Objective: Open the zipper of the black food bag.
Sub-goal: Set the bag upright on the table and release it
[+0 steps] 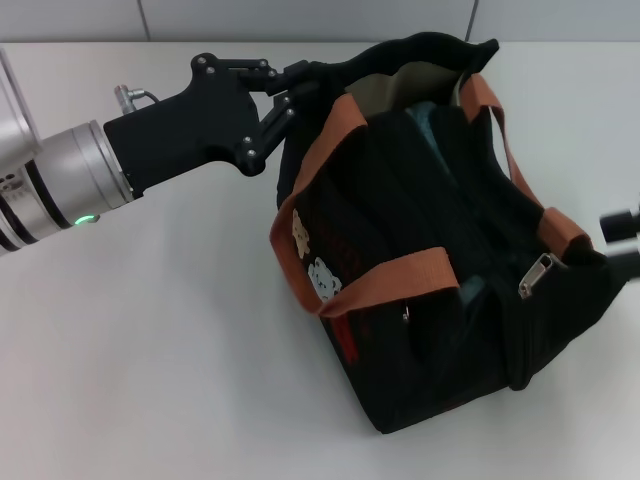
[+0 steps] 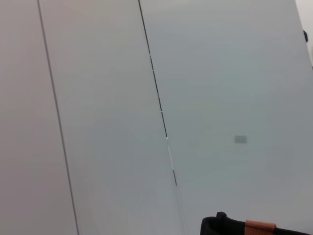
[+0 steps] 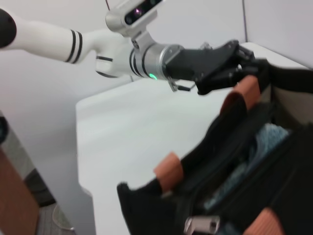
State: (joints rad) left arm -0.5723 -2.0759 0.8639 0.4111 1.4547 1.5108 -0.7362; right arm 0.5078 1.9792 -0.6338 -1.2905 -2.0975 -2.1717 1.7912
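The black food bag (image 1: 420,300) lies on the white table (image 1: 150,350), with orange-brown handles and bear patches on its front. Its top gapes at the far end, showing beige lining and something teal inside. The zipper runs along the top, and its greyish metal pull (image 1: 535,275) sits near the bag's right end; the pull (image 3: 203,224) also shows in the right wrist view. My left gripper (image 1: 292,92) is shut on the bag's far left rim, as the left gripper (image 3: 239,61) in the right wrist view confirms. At the right edge, my right gripper (image 1: 624,240) is nearly shut beside the bag's end.
A grey panelled wall (image 1: 300,18) runs behind the table's far edge. The left wrist view shows mostly pale wall panels, with a corner of the bag (image 2: 227,227) and a strap (image 2: 260,226) at its lower edge.
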